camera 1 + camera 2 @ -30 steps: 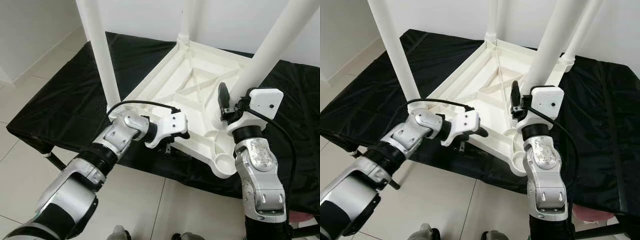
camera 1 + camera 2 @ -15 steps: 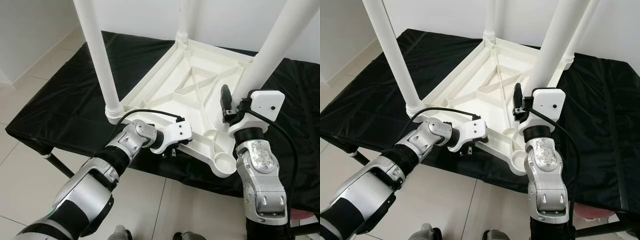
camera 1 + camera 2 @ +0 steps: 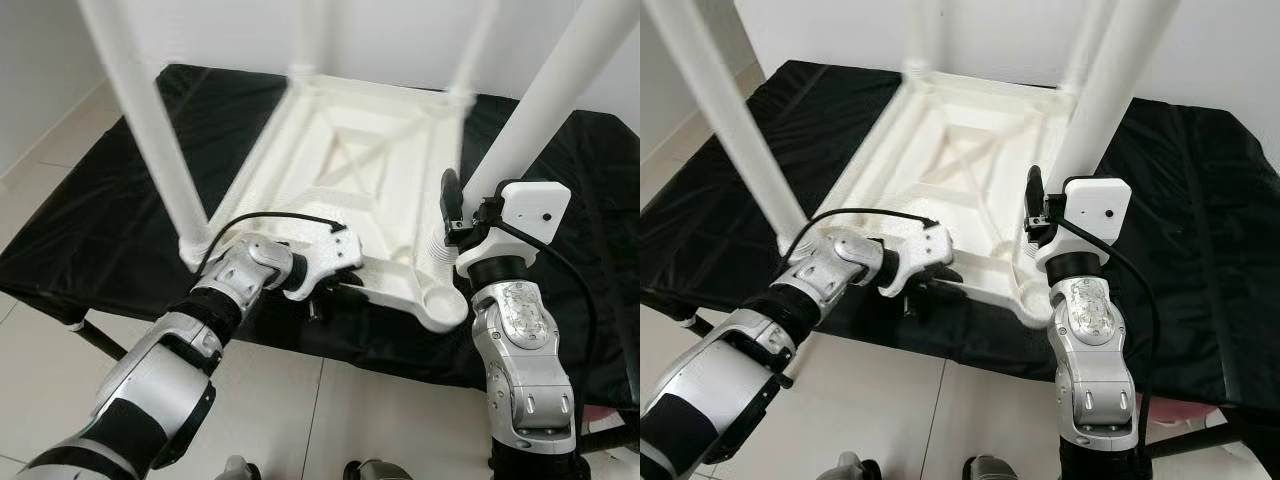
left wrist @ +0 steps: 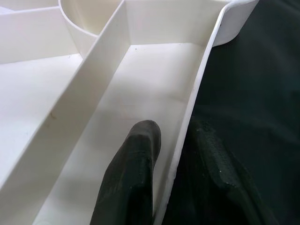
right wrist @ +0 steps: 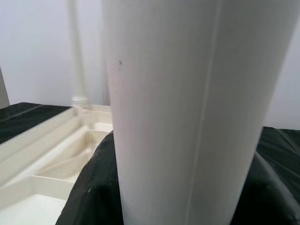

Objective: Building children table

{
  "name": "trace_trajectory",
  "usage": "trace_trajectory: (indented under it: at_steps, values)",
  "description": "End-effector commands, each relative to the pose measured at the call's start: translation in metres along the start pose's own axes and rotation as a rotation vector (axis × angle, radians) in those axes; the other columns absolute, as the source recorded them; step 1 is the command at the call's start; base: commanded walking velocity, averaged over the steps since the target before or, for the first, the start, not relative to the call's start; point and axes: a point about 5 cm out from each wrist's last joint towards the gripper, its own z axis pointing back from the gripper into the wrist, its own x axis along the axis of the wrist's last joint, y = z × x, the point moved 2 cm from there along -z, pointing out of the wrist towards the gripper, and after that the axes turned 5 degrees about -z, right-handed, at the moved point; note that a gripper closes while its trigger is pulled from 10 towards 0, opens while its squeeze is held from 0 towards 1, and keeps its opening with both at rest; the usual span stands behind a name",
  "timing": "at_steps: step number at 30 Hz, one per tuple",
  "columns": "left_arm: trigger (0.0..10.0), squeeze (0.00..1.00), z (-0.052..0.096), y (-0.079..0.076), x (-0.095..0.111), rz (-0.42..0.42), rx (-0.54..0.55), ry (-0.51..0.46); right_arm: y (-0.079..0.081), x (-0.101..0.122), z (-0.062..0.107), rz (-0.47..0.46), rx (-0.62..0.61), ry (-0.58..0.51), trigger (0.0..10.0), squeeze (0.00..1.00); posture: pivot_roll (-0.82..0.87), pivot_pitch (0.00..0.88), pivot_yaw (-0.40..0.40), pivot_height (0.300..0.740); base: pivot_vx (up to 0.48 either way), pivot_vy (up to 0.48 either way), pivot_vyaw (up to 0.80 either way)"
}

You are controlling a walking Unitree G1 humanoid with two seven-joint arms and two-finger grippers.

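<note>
Left wrist view: your left claw (image 4: 176,154) pinches the upturned table's rim (image 4: 199,89) to turn it while your right claw (image 3: 455,215) clamps the leg (image 3: 535,110).

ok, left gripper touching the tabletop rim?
Touching. Left wrist view shows the left gripper straddling the tabletop rim, one finger inside against the wall, the other outside.

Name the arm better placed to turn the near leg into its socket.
Right, likely: the right gripper already clasps the near leg, while the left gripper pinches the tabletop rim.
</note>
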Motion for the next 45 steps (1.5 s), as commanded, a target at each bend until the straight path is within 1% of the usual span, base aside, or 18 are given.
trace_trajectory:
  at_steps: [1, 5, 6, 7, 8, 10, 12, 14, 15, 19, 22, 24, 26, 30, 34, 35, 40, 45]
  values:
    - [0.0, 0.0, 0.016, 0.007, -0.013, 0.088, 0.133, -0.035, 0.005, 0.0, 0.001, -0.014, 0.024, 0.005, 10.0, 0.0, -0.06, 0.137, 0.036, 0.74, 0.0, 0.0, 0.0]
    - [0.0, 0.0, 0.024, 0.011, -0.015, 0.074, 0.175, -0.044, 0.008, -0.001, -0.001, -0.022, 0.044, 0.005, 10.0, 0.0, -0.05, 0.133, 0.027, 0.74, 0.0, 0.0, 0.0]
    - [0.9, 0.0, 0.026, 0.012, -0.016, 0.06, 0.187, -0.033, 0.009, -0.001, -0.002, -0.026, 0.053, 0.005, 10.0, 0.0, -0.05, 0.131, 0.026, 0.74, 0.0, 0.0, 0.0]
    - [10.0, 0.0, 0.027, 0.011, -0.019, 0.038, 0.19, -0.014, 0.011, -0.001, -0.003, -0.03, 0.067, 0.008, 10.0, 0.0, -0.05, 0.131, 0.026, 0.74, 0.0, 0.0, 0.0]
    - [10.0, 0.0, 0.027, 0.011, -0.019, 0.038, 0.19, -0.014, 0.011, -0.001, -0.003, -0.03, 0.067, 0.008, 10.0, 0.0, -0.05, 0.131, 0.026, 0.74, 0.0, 0.0, 0.0]
    - [10.0, 0.0, 0.03, 0.012, -0.026, -0.012, 0.217, 0.039, 0.017, -0.003, -0.002, -0.045, 0.107, 0.019, 10.0, 0.0, -0.05, 0.13, 0.025, 0.74, 0.0, 0.0, 0.0]
    - [10.0, 0.0, 0.03, 0.011, -0.028, -0.024, 0.234, 0.051, 0.023, -0.009, 0.0, -0.068, 0.149, 0.055, 10.0, 0.0, -0.05, 0.129, 0.025, 0.74, 0.0, 0.0, 0.0]
    - [10.0, 0.0, 0.023, 0.005, -0.029, -0.017, 0.226, 0.044, 0.037, -0.019, 0.008, -0.117, 0.237, 0.13, 10.0, 0.0, -0.05, 0.128, 0.023, 0.74, 0.0, 0.0, 0.0]
    - [10.0, 0.0, 0.019, 0.004, -0.028, -0.023, 0.226, 0.042, 0.041, -0.023, 0.011, -0.118, 0.259, 0.162, 10.0, 0.0, -0.05, 0.128, 0.023, 0.74, 0.0, 0.0, 0.0]
    - [10.0, 0.0, 0.015, 0.001, -0.027, -0.025, 0.23, 0.034, 0.044, -0.029, 0.015, -0.111, 0.28, 0.201, 10.0, 0.0, -0.06, 0.128, 0.022, 0.74, 0.0, 0.0, 0.0]
    - [10.0, 0.0, 0.011, 0.001, -0.024, -0.016, 0.234, 0.023, 0.042, -0.035, 0.017, -0.103, 0.268, 0.226, 10.0, 0.0, -0.07, 0.129, 0.023, 0.74, 0.0, 0.0, 0.0]
    - [10.0, 0.0, 0.007, 0.0, -0.022, -0.011, 0.233, 0.006, 0.035, -0.041, 0.02, -0.089, 0.245, 0.239, 10.0, 0.0, -0.08, 0.13, 0.024, 0.74, 0.0, 0.0, 0.0]
    - [10.0, 0.0, 0.006, 0.001, -0.02, -0.006, 0.235, -0.002, 0.029, -0.045, 0.023, -0.048, 0.228, 0.229, 10.0, 0.0, -0.08, 0.131, 0.025, 0.74, 0.0, 0.0, 0.0]
    - [10.0, 0.0, 0.005, 0.001, -0.019, -0.001, 0.232, -0.011, 0.022, -0.047, 0.027, -0.031, 0.204, 0.212, 10.0, 0.0, -0.09, 0.132, 0.031, 0.74, 0.0, 0.0, 0.0]
    - [10.0, 0.0, 0.007, 0.0, -0.02, 0.003, 0.223, -0.013, 0.018, -0.051, 0.028, -0.024, 0.188, 0.209, 10.0, 0.0, -0.09, 0.132, 0.037, 0.74, 0.0, 0.0, 0.0]
    - [10.0, 0.0, 0.008, 0.0, -0.02, 0.003, 0.213, -0.014, 0.014, -0.055, 0.027, -0.024, 0.169, 0.211, 10.0, 0.0, -0.09, 0.134, 0.04, 0.74, 0.0, 0.0, 0.0]
    - [10.0, 0.0, 0.012, -0.002, -0.023, 0.005, 0.195, -0.013, 0.012, -0.062, 0.022, -0.037, 0.162, 0.218, 10.0, 0.0, -0.08, 0.136, 0.044, 0.74, 0.0, 0.0, 0.0]
    - [10.0, 0.0, 0.015, -0.007, -0.025, -0.005, 0.156, -0.017, 0.018, -0.07, 0.016, -0.069, 0.199, 0.24, 10.0, 0.0, -0.08, 0.136, 0.04, 0.74, 0.0, 0.0, 0.0]
